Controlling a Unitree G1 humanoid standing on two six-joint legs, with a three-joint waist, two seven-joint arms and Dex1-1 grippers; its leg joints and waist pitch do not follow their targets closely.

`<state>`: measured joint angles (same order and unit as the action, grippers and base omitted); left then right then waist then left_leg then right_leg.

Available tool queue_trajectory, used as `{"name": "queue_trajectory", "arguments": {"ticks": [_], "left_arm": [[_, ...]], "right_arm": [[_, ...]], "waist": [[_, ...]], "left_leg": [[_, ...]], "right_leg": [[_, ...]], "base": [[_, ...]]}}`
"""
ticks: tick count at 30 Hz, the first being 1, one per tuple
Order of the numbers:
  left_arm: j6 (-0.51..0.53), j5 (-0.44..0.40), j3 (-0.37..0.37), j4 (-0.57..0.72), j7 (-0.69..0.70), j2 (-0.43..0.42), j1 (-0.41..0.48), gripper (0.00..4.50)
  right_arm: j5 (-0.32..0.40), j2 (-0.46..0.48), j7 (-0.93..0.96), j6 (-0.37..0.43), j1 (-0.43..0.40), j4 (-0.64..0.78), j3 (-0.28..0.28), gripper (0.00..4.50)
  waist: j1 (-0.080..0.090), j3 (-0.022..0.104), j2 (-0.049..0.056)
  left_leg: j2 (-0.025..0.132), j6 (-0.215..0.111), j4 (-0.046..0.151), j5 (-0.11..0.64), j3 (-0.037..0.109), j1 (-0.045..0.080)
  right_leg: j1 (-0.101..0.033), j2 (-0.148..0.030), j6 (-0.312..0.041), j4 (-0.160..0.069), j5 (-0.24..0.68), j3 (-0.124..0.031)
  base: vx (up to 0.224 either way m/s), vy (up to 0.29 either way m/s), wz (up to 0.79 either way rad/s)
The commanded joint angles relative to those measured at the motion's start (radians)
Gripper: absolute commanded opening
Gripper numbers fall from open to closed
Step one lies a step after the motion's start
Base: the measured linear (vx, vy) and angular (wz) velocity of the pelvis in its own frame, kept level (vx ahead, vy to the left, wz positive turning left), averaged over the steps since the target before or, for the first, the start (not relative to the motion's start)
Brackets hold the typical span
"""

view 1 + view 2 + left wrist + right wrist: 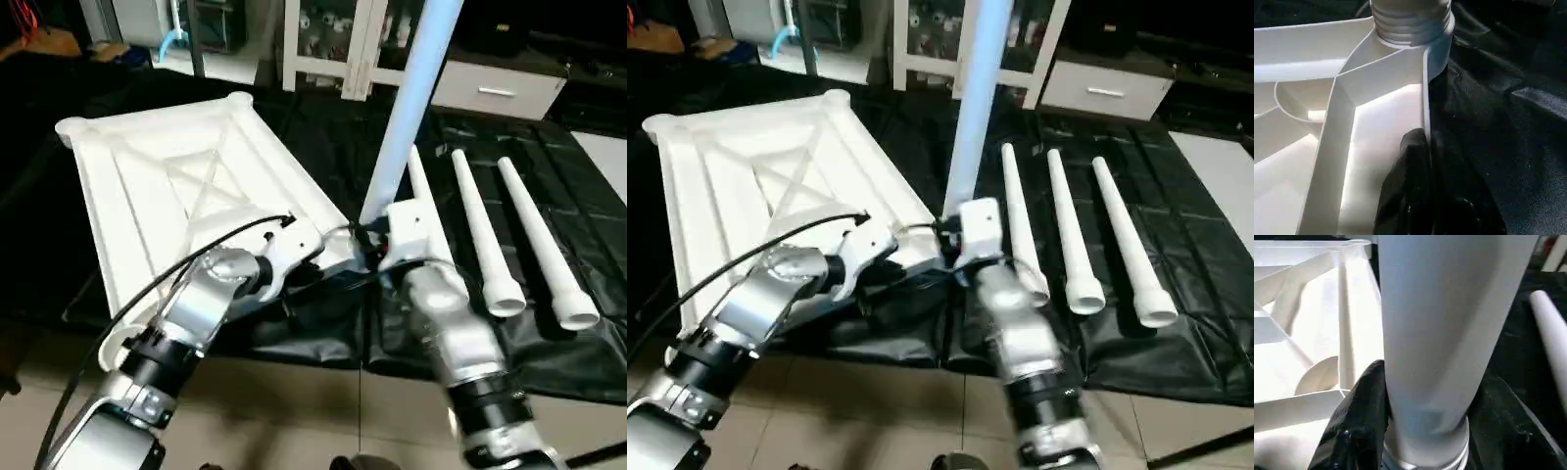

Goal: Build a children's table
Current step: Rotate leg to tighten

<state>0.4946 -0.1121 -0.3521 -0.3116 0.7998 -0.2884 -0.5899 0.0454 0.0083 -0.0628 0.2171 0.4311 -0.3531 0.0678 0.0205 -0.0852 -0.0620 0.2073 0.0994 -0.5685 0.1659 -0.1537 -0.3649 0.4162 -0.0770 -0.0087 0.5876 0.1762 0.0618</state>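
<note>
Table top (186, 186) lies upside down on the black sheet (323, 127), ribs up. One leg (407, 108) stands upright in the near corner socket (1410, 29), threaded end down. Three more legs (524, 240) lie side by side on the sheet, just to our right of the standing one.

Risks as we judge them: the leg may not be seated square. If we turn it while it leans, the threads could cross and jam. If our right gripper (1425, 426) lets go too soon, the tall leg could topple toward the loose legs. The top may also spin or slide on the slick sheet if our left gripper (1422, 186) loses its bearing on the rim.

Right gripper: fingers spread around the base of the upright leg, one either side, touching it just above the socket. We read that as a hold on the leg.

Left gripper: fingers closed on the top's edge wall, one either side, just beside the socket.
</note>
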Motion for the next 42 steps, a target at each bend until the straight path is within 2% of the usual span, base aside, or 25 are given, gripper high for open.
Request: {"name": "queue_trajectory", "arguments": {"ticks": [1, 3, 5, 6, 7, 11, 14, 15, 17, 19, 21, 22, 23, 24, 25, 28, 29, 30, 34, 35, 37, 39, 42], "left_arm": [[0.030, -0.017, -0.031, -0.031, 0.030, -0.021, 0.031, 0.00], [0.034, -0.018, -0.031, -0.031, 0.029, -0.021, 0.031, 0.00], [0.033, -0.020, -0.032, -0.033, 0.029, -0.026, 0.032, 0.00], [0.032, -0.020, -0.032, -0.035, 0.027, -0.027, 0.032, 0.00], [0.014, -0.020, -0.034, -0.038, 0.034, -0.036, 0.034, 0.00], [-0.019, -0.007, -0.039, -0.023, 0.066, -0.056, 0.042, 0.00], [-0.059, 0.003, -0.042, -0.004, 0.101, -0.076, 0.051, 0.00], [-0.084, 0.014, -0.045, 0.016, 0.141, -0.100, 0.060, 0.00], [-0.115, 0.027, -0.049, 0.035, 0.181, -0.120, 0.070, 0.00], [-0.134, 0.046, -0.060, 0.069, 0.241, -0.149, 0.088, 0.00], [-0.144, 0.056, -0.063, 0.083, 0.268, -0.160, 0.097, 0.00], [-0.141, 0.069, -0.069, 0.107, 0.300, -0.175, 0.110, 0.00], [-0.141, 0.072, -0.071, 0.114, 0.309, -0.180, 0.114, 0.00], [-0.139, 0.073, -0.074, 0.119, 0.315, -0.185, 0.117, 0.00], [-0.140, 0.074, -0.076, 0.121, 0.322, -0.190, 0.117, 0.00], [-0.144, 0.080, -0.079, 0.122, 0.334, -0.195, 0.115, 0.00], [-0.154, 0.081, -0.081, 0.116, 0.340, -0.198, 0.112, 0.00], [-0.157, 0.084, -0.081, 0.113, 0.343, -0.198, 0.110, 0.00], [-0.164, 0.088, -0.084, 0.109, 0.350, -0.201, 0.104, 0.00], [-0.162, 0.089, -0.083, 0.112, 0.350, -0.201, 0.104, 0.00], [-0.160, 0.089, -0.082, 0.115, 0.350, -0.202, 0.105, 0.00], [-0.158, 0.091, -0.082, 0.116, 0.351, -0.204, 0.106, 0.00], [-0.160, 0.092, -0.083, 0.115, 0.351, -0.207, 0.107, 0.00]], "right_arm": [[-0.057, -0.046, 0.072, 0.016, -0.022, -0.065, -0.062, 1.91], [-0.051, -0.044, 0.058, 0.013, -0.019, -0.064, -0.053, 1.91], [-0.016, -0.035, 0.020, 0.007, -0.018, -0.043, -0.051, 1.91], [0.002, -0.033, -0.002, 0.006, -0.019, -0.032, -0.050, 2.46], [0.044, -0.038, -0.075, -0.014, -0.024, 0.010, -0.046, 2.60], [0.069, -0.077, -0.153, -0.019, -0.035, 0.067, -0.037, 3.03], [0.089, -0.127, -0.219, -0.024, -0.033, 0.071, -0.046, 3.13], [0.106, -0.172, -0.283, -0.028, -0.025, 0.057, -0.055, 3.25], [0.132, -0.204, -0.344, -0.015, -0.016, 0.040, -0.068, 3.51], [0.139, -0.262, -0.451, -0.016, -0.009, 0.016, -0.048, 3.56], [0.138, -0.288, -0.501, -0.023, -0.010, 0.011, -0.036, 3.69], [0.146, -0.324, -0.575, -0.033, -0.012, 0.006, -0.027, 3.85], [0.148, -0.339, -0.604, -0.040, -0.013, 0.004, -0.023, 3.85], [0.155, -0.366, -0.659, -0.044, -0.014, 0.001, -0.016, 3.85], [0.160, -0.401, -0.728, -0.049, -0.013, -0.005, -0.003, 3.85], [0.159, -0.426, -0.775, -0.030, -0.008, -0.014, 0.013, 3.85], [0.135, -0.445, -0.808, -0.072, -0.007, -0.037, 0.038, 3.85], [0.137, -0.451, -0.827, -0.078, -0.005, -0.046, 0.044, 3.85], [0.179, -0.459, -0.898, -0.076, 0.001, -0.048, 0.047, 3.85], [0.183, -0.460, -0.911, -0.079, 0.004, -0.051, 0.044, 3.85], [0.189, -0.462, -0.924, -0.078, 0.010, -0.057, 0.036, 3.54], [0.195, -0.475, -0.938, -0.081, 0.020, -0.067, 0.031, 3.49], [0.204, -0.488, -0.960, -0.082, 0.023, -0.074, 0.029, 3.14]], "waist": [[0.003, 0.053, 0.023], [0.003, 0.052, 0.022], [0.002, 0.052, 0.021], [0.001, 0.051, 0.021], [0.000, 0.052, 0.021], [-0.004, 0.057, 0.020], [-0.006, 0.061, 0.018], [-0.008, 0.064, 0.016], [-0.012, 0.065, 0.019], [-0.016, 0.070, 0.021], [-0.017, 0.070, 0.022], [-0.019, 0.071, 0.023], [-0.021, 0.076, 0.023], [-0.023, 0.075, 0.022], [-0.028, 0.076, 0.021], [-0.035, 0.073, 0.018], [-0.037, 0.072, 0.018], [-0.036, 0.070, 0.012], [-0.041, 0.068, 0.010], [-0.042, 0.069, 0.010], [-0.046, 0.071, 0.009], [-0.046, 0.073, 0.010], [-0.047, 0.072, 0.009]], "left_leg": [[0.010, 0.024, 0.079, 0.445, 0.006, 0.007], [0.011, 0.022, 0.081, 0.429, 0.003, 0.005], [0.010, 0.018, 0.079, 0.427, -0.002, 0.008], [0.009, 0.013, 0.080, 0.429, -0.003, 0.007], [0.008, 0.009, 0.078, 0.433, -0.005, 0.009], [0.012, -0.005, 0.076, 0.388, -0.008, 0.005], [0.013, -0.013, 0.073, 0.354, -0.013, 0.004], [0.014, -0.021, 0.070, 0.320, -0.017, 0.005], [0.016, -0.034, 0.069, 0.276, -0.017, 0.000], [0.018, -0.047, 0.066, 0.216, -0.019, 0.000], [0.019, -0.055, 0.063, 0.188, -0.021, 0.001], [0.019, -0.058, 0.063, 0.182, -0.023, 0.003], [0.021, -0.059, 0.061, 0.179, -0.023, 0.005], [0.021, -0.062, 0.060, 0.172, -0.024, 0.006], [0.023, -0.076, 0.058, 0.171, -0.028, 0.013], [0.021, -0.082, 0.057, 0.173, -0.031, 0.010], [0.021, -0.075, 0.058, 0.185, -0.031, 0.009], [0.021, -0.067, 0.058, 0.209, -0.032, 0.010], [0.020, -0.057, 0.058, 0.245, -0.030, 0.011], [0.020, -0.057, 0.057, 0.245, -0.031, 0.011], [0.020, -0.056, 0.057, 0.232, -0.030, 0.010], [0.020, -0.059, 0.055, 0.221, -0.029, 0.008], [0.019, -0.061, 0.053, 0.215, -0.029, 0.007]], "right_leg": [[-0.029, -0.040, -0.071, -0.092, 0.442, -0.030], [-0.032, -0.036, -0.100, -0.084, 0.362, -0.032], [-0.032, -0.037, -0.115, -0.083, 0.340, -0.035], [-0.033, -0.038, -0.115, -0.084, 0.354, -0.035], [-0.032, -0.039, -0.110, -0.087, 0.372, -0.037], [-0.036, -0.040, -0.123, -0.084, 0.339, -0.040], [-0.037, -0.041, -0.140, -0.082, 0.321, -0.040], [-0.037, -0.042, -0.154, -0.079, 0.275, -0.042], [-0.045, -0.041, -0.177, -0.070, 0.213, -0.041], [-0.052, -0.040, -0.210, -0.058, 0.129, -0.040], [-0.053, -0.039, -0.231, -0.051, 0.077, -0.040], [-0.054, -0.039, -0.240, -0.049, 0.064, -0.041], [-0.057, -0.040, -0.248, -0.046, 0.055, -0.040], [-0.057, -0.039, -0.251, -0.045, 0.047, -0.040], [-0.053, -0.038, -0.263, -0.045, 0.036, -0.041], [-0.054, -0.040, -0.264, -0.046, 0.059, -0.043], [-0.054, -0.042, -0.256, -0.048, 0.090, -0.044], [-0.052, -0.042, -0.246, -0.054, 0.135, -0.044], [-0.047, -0.043, -0.216, -0.062, 0.227, -0.047], [-0.047, -0.043, -0.214, -0.061, 0.231, -0.047], [-0.047, -0.043, -0.208, -0.060, 0.233, -0.047], [-0.048, -0.042, -0.213, -0.058, 0.216, -0.047], [-0.047, -0.040, -0.221, -0.053, 0.195, -0.048]], "base": [[0.000, 0.000, 0.00], [0.000, 0.000, 0.00], [0.000, 0.000, 0.00], [0.000, 0.000, 0.00], [0.000, 0.000, 0.00], [0.000, 0.000, 0.00], [0.000, 0.000, 0.00], [0.000, 0.000, 0.00], [0.000, 0.000, 0.00], [0.000, 0.000, 0.00], [0.000, 0.000, 0.00], [0.000, 0.000, 0.00], [0.000, 0.000, 0.00], [0.000, 0.000, 0.00], [0.000, 0.000, 0.00], [0.000, 0.000, 0.00], [0.000, 0.000, 0.00], [0.000, 0.000, 0.00], [0.000, 0.000, 0.00], [0.000, 0.000, 0.00], [0.000, 0.000, 0.00], [0.000, 0.000, 0.00], [0.000, 0.000, 0.00]]}}
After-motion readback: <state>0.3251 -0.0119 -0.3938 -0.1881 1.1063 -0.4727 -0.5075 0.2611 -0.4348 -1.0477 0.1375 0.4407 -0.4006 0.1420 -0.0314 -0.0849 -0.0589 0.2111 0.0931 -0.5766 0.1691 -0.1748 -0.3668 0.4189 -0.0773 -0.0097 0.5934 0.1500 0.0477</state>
